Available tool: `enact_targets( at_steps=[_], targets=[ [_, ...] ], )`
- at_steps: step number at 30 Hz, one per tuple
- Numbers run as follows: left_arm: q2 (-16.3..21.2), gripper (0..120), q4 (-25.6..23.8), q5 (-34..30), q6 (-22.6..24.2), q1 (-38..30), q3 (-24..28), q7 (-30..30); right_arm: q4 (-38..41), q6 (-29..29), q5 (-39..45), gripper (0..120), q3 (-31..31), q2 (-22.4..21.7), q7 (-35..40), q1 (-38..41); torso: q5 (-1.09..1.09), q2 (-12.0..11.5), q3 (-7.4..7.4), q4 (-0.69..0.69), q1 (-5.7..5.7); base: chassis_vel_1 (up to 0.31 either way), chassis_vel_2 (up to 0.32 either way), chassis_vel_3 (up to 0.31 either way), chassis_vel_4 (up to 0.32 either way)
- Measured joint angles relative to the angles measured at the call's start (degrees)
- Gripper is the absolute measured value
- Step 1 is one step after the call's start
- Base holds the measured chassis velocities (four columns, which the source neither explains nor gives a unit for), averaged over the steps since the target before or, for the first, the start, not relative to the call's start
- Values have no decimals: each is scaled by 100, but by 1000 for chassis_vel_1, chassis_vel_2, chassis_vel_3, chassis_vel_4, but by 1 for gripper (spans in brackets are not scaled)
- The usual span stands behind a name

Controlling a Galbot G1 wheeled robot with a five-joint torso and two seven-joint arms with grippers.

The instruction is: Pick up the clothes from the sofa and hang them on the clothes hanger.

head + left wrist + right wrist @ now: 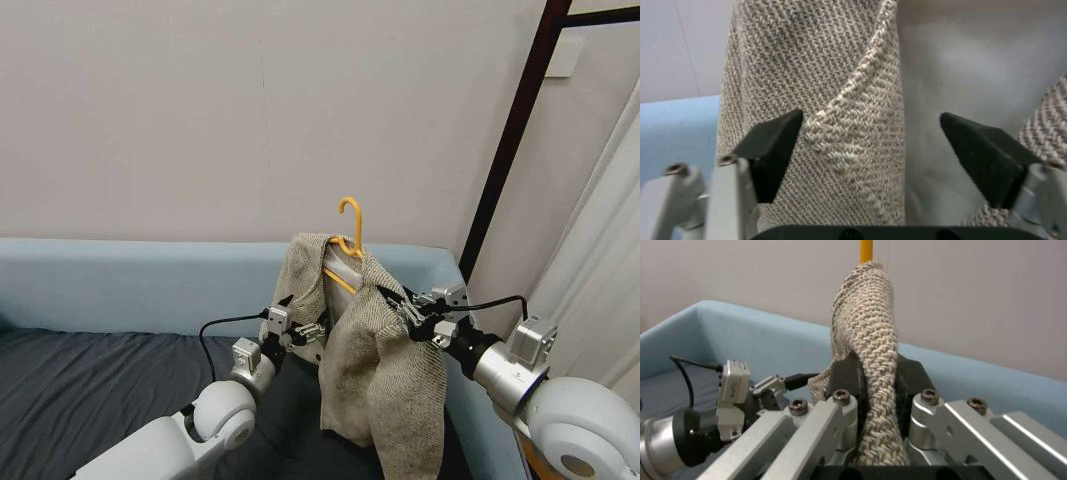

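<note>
Cardigan [385, 370] location? —Op.

On the orange hanger [356, 232], draped over both of its arms and lifted above the blue sofa [120, 270]. The hem hangs down in front of the seat. The hanger's hook is free in the air, caught on nothing. —Obs.

Why held like that? —Op.

Judgement: raised, the knit falls straight, so the fronts can be settled on the hanger without dragging on the cushion. One side carries the load and the other is spare for adjusting. —Obs.

Right gripper [877, 380]? —Op.

Clamped tight on a bunched fold of the cardigan at the shoulder, just below the hook, with knit squeezed between both fingers. Cannot tell whether the hanger's arm is inside that pinch. —Obs.

Left gripper [870, 150]? —Op.

Spread wide, gripping nothing. The cardigan's front edge lies between the fingers. One finger [777, 150] sits just beside the knit, contact uncertain. —Obs.

Progress? —Op.

Judgement: dressing the hanger looks nearly done. A dark pole [510, 140] stands to the right, well apart, and the hook is not yet on anything. —Obs.
</note>
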Motion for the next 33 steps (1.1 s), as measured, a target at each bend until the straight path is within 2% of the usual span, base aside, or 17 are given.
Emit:
enact_targets(
  at_steps=[4, 5, 6, 10, 11, 13, 16, 20, 23, 33],
  targets=[
    [-5, 75, 9, 0, -13, -3, 12, 8, 0, 0, 1, 9, 0, 3, 1, -6, 0, 0, 0, 0, 0, 0, 0, 0, 0],
    [-10, 63, 23, 0, -37, -16, 36, 27, 0, -2, 1, 9, -5, 15, 3, -17, 0, 0, 0, 0, 0, 0, 0, 0, 0],
    [-10, 63, 23, 0, -37, -16, 36, 27, 0, -2, 1, 9, -5, 15, 3, -17, 0, 0, 0, 0, 0, 0, 0, 0, 0],
    [-35, 44, 36, -5, -71, -44, 49, 43, -15, -7, -1, 9, -40, 53, 14, -21, 0, 0, 0, 0, 0, 0, 0, 0, 0],
    [-35, 44, 36, -5, -71, -44, 49, 43, -15, -7, -1, 9, -40, 53, 14, -21, 0, 0, 0, 0, 0, 0, 0, 0, 0],
    [-37, 32, 33, -16, -73, -61, 62, 50, -19, -9, -3, 9, -59, 74, 28, -24, 0, 0, 0, 0, 0, 0, 0, 0, 0],
    [-30, 26, 25, -25, -74, -67, 74, 56, -19, -11, 3, 9, -63, 86, 41, -22, 0, 0, 0, 0, 0, 0, 0, 0, 0],
    [-26, 6, -5, -31, -77, -70, 107, 76, -19, -18, 22, 9, -63, 83, 63, -19, 0, 0, 0, 0, 0, 0, 0, 0, 0],
    [-10, 1, -39, -33, -77, -85, 118, 80, -19, -23, 24, 9, -63, 89, 77, -23, 0, 0, 0, 0, 0, 0, 0, 0, 0],
    [151, 1, -554, 14, -209, -193, 215, 251, -231, -46, 43, 9, -216, 186, 204, 195, 0, 1, 0, 0, 0, 0, 0, 0, 0]
  ],
)
